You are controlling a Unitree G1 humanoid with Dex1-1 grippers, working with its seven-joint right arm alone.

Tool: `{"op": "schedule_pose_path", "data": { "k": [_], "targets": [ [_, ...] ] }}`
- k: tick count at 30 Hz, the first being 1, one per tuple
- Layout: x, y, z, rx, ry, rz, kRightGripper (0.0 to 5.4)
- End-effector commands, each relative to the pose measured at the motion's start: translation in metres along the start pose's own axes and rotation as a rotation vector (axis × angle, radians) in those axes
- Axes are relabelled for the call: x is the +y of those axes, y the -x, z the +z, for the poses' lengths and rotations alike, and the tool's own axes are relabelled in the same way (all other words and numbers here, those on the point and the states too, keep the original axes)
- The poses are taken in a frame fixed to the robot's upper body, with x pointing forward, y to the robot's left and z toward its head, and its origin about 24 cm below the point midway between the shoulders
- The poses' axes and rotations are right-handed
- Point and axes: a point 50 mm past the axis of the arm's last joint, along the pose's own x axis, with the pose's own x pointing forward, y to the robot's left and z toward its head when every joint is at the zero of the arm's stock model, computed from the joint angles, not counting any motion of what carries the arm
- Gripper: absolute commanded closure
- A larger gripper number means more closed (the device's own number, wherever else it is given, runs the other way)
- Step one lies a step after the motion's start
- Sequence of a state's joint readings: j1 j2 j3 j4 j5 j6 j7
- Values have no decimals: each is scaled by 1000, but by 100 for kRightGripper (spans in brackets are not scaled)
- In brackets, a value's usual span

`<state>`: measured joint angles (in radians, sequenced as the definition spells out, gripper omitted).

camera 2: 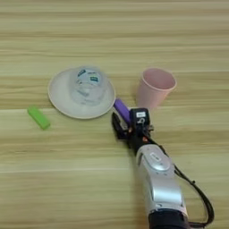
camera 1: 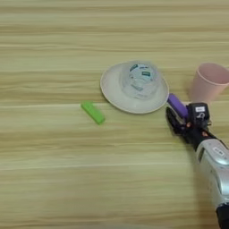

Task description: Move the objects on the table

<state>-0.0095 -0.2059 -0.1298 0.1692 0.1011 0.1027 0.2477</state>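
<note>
Reaching in from the lower right, the claw [camera 2: 121,121] sits at the near end of the purple bar [camera 2: 121,108], which lies on the surface [camera 2: 67,179] just beside the plate's [camera 2: 58,100] right rim and near the pink cup [camera 2: 154,87]. One black finger lies to the bar's left and the other is under the black block to its right, so the jaws straddle the bar's end; whether they are pressing on it or merely flanking it I cannot tell. The green bar [camera 1: 93,112] lies alone to the plate's left, well apart from the arm, slanted on bare wood. Both bars look like small rigid blocks, probably light plastic or wood, so weight should not matter, but smooth faces and a low profile could let them skid or pivot if pinched off-centre. The best hold is probably across the narrow width near the middle, with fingers parallel to the long sides. The purple one leaves little room: the plate, carrying an upturned clear cup [camera 2: 88,85], is close on one side, and the pink cup looks easy to tip.
</note>
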Motion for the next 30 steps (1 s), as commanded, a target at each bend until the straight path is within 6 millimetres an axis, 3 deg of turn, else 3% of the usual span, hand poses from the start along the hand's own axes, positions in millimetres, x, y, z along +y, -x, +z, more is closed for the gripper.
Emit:
{"op": "schedule_pose_path", "data": {
  "k": [1,13,22,30],
  "targets": [
    [4,0,9,-24,29,17,265],
    [3,0,6,-9,24,12,398],
    [1,8,9,-18,48,19,399],
    [-12,33,8,6,99,16,399]
  ]
}}
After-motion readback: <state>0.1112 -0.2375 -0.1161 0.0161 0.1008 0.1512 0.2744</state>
